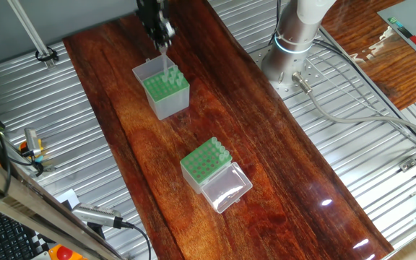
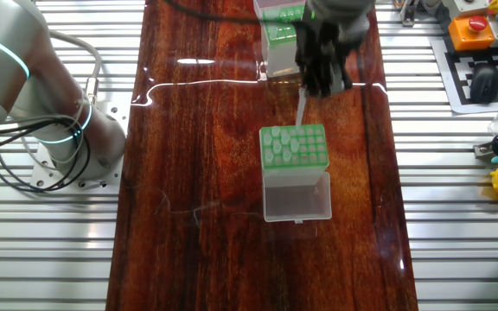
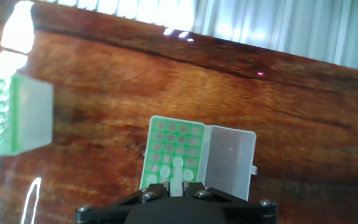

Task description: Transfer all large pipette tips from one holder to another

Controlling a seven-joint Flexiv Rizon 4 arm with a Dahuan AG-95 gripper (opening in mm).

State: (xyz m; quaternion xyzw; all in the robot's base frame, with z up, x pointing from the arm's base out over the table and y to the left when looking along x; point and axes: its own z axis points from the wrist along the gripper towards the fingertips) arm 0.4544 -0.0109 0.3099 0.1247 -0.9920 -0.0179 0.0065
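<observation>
My gripper is shut on one large pipette tip, which hangs point down, well above the table. The taller grey-sided holder has a few tips standing along one edge of its green plate. The shorter box has its clear lid folded open and holds several tips. The hand view lines the held tip up with the near rows of the box beneath it. How high it hangs cannot be judged.
Both boxes stand on a dark wooden board laid over ribbed metal. The arm's base and its cables sit beside the board. An orange button box and small parts lie off the board.
</observation>
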